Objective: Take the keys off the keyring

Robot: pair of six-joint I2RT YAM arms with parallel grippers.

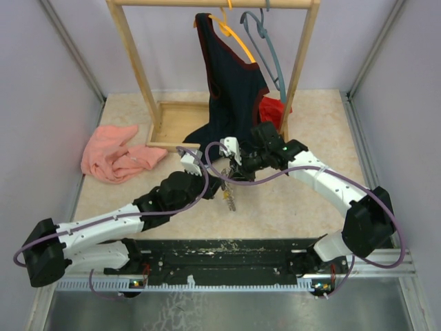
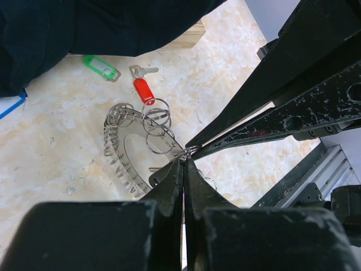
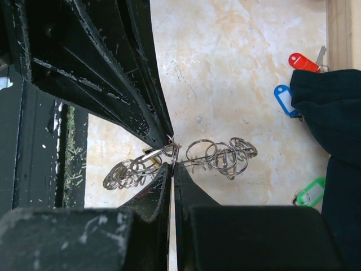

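The left gripper (image 2: pixel 183 162) and right gripper (image 3: pixel 172 166) meet tip to tip over the middle of the table (image 1: pixel 275 207), just in front of the wooden rack (image 1: pixel 134 69). Each has its jaws pressed together on thin wire loops of the keyring (image 2: pixel 113 149). Red, blue and green tagged keys (image 3: pixel 302 62) lie loose on the table beside the dark garment (image 1: pixel 227 83).
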